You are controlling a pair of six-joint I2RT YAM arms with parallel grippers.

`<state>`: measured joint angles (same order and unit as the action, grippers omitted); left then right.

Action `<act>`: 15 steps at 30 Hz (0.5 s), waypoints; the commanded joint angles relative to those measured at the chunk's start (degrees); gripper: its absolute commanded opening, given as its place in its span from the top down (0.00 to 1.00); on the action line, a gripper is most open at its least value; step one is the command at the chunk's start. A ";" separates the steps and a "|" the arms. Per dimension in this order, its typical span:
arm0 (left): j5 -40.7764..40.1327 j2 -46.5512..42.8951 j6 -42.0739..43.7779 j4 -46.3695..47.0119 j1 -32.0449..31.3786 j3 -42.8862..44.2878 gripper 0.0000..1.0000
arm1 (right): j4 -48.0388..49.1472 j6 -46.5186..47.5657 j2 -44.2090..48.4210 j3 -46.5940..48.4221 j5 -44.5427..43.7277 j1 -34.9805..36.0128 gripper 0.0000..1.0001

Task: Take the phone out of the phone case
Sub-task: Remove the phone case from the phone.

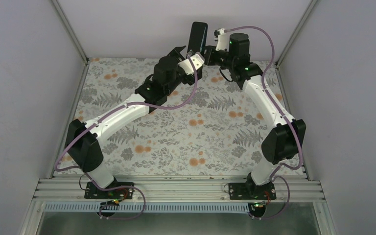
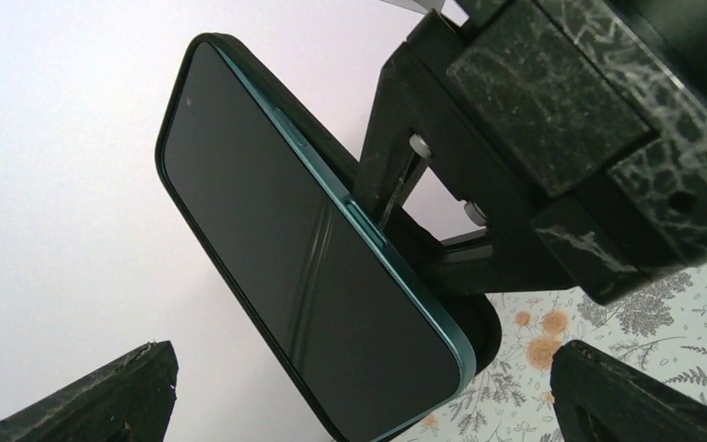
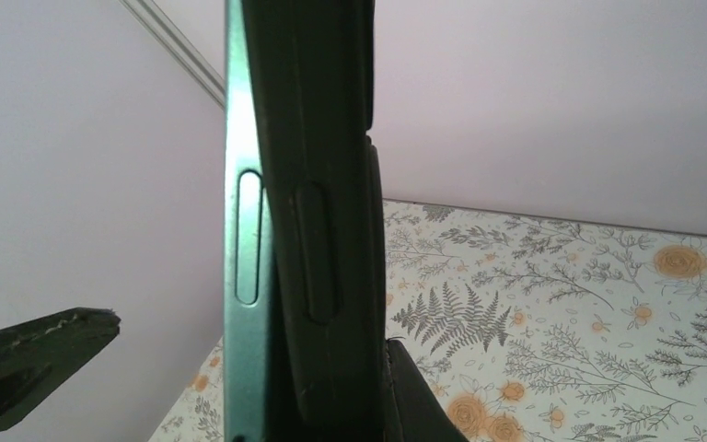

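The phone [image 2: 295, 249], dark screen with a teal frame, sits in a black case [image 2: 484, 336] and is held upright in the air at the back centre [image 1: 197, 35]. Its teal edge [image 3: 244, 276] is exposed beside the case's side wall [image 3: 322, 184]. My right gripper [image 1: 209, 51] reaches in from the right. One of its fingertips [image 3: 423, 391] presses on the case's back, and the rest of its grip is hidden behind the phone. My left gripper [image 2: 364, 391] is wide open and empty, its fingers either side of the phone's lower end without touching it.
The floral tablecloth [image 1: 186, 127] lies below, walled in by white panels at the back and sides. A dark finger tip [image 3: 46, 364] stands apart from the phone's screen side. Both arms meet high at the back wall.
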<state>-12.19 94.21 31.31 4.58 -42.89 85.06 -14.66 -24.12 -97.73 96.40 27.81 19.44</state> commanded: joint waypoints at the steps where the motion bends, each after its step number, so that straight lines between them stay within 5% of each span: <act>1: 0.26 -0.93 -0.80 0.47 -0.26 -0.46 0.00 | 4.61 -0.84 0.96 2.08 0.92 0.07 0.97; 15: -9.24 4.05 -0.83 1.86 -0.64 3.83 0.00 | 5.51 -2.69 2.90 0.89 2.12 0.07 0.97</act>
<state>-17.30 96.97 30.98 4.67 -42.92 87.55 -14.57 -25.17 -97.73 96.40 28.29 19.44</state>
